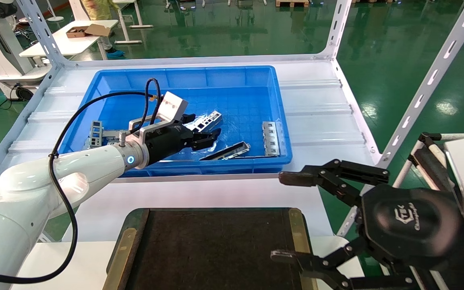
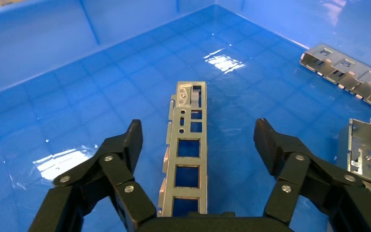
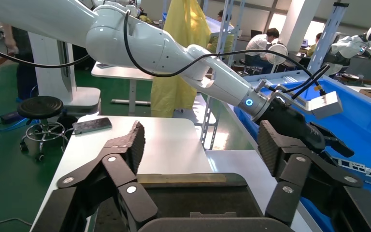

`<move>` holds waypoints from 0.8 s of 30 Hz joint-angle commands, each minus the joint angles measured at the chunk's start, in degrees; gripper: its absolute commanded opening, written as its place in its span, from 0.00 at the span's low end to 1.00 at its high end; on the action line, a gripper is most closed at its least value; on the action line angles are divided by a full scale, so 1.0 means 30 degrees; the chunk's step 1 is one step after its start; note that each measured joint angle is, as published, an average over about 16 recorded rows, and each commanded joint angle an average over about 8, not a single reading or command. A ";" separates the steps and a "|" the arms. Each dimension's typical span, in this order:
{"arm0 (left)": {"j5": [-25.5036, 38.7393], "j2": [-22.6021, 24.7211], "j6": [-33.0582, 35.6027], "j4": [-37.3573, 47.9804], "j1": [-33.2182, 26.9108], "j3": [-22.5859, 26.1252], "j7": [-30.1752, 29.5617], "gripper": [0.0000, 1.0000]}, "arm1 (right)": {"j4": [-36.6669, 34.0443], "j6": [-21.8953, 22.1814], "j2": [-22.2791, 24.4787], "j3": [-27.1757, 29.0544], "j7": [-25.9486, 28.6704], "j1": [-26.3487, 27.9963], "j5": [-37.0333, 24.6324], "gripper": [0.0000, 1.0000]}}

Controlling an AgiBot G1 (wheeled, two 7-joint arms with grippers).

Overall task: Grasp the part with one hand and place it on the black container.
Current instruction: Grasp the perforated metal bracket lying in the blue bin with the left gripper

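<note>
The part (image 1: 208, 120) is a narrow silver channel with rectangular windows, lying on the floor of the blue bin (image 1: 199, 167). My left gripper (image 1: 205, 126) hangs just over it, open. In the left wrist view the part (image 2: 188, 145) runs lengthwise between the two spread fingers of the left gripper (image 2: 199, 140), and neither finger touches it. The black container (image 1: 216, 249) lies at the near table edge, with olive strips along its sides. My right gripper (image 1: 287, 217) is parked open beside the container's right edge. In its own view the right gripper (image 3: 201, 140) holds nothing above the black container (image 3: 198, 203).
More metal pieces lie in the bin: a dark strip (image 1: 226, 152), a slotted silver plate (image 1: 271, 138) at the right and another (image 1: 97, 133) at the left. White rack uprights (image 1: 338, 28) rise at the table's far corners. Bin walls (image 2: 38, 43) surround the left gripper.
</note>
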 commanded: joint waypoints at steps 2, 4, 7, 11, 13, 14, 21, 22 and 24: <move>-0.0166 0.0013 0.0062 0.0305 -0.0031 -0.0031 0.0156 0.00 | 0.0000 0.0000 0.0000 -0.0001 0.0000 0.0000 0.0000 0.00; -0.0252 0.0007 0.0108 0.0442 -0.0040 -0.0040 0.0228 0.00 | 0.0000 0.0000 0.0000 -0.0001 -0.0001 0.0000 0.0001 0.00; -0.0373 -0.0001 0.0164 0.0624 -0.0052 -0.0055 0.0322 0.00 | 0.0000 0.0001 0.0001 -0.0002 -0.0001 0.0001 0.0001 0.00; -0.0533 0.0012 0.0168 0.0854 -0.0078 -0.0081 0.0354 0.00 | 0.0000 0.0001 0.0001 -0.0003 -0.0001 0.0001 0.0002 0.00; -0.0598 0.0020 0.0156 0.0944 -0.0086 -0.0085 0.0353 0.00 | 0.0000 0.0001 0.0001 -0.0003 -0.0002 0.0001 0.0002 0.00; -0.0629 0.0023 0.0148 0.0984 -0.0088 -0.0086 0.0351 0.00 | 0.0000 0.0001 0.0001 -0.0004 -0.0002 0.0001 0.0002 0.00; -0.0916 -0.0005 0.0175 0.1054 -0.0106 -0.0148 0.0403 0.00 | 0.0000 0.0002 0.0002 -0.0005 -0.0003 0.0001 0.0004 0.00; -0.1003 -0.0021 0.0223 0.1014 -0.0116 -0.0191 0.0428 0.00 | 0.0000 0.0002 0.0002 -0.0006 -0.0003 0.0002 0.0004 0.00; -0.1216 -0.0074 0.0385 0.0901 -0.0157 -0.0306 0.0491 0.00 | 0.0000 0.0002 0.0002 -0.0006 -0.0003 0.0002 0.0004 0.00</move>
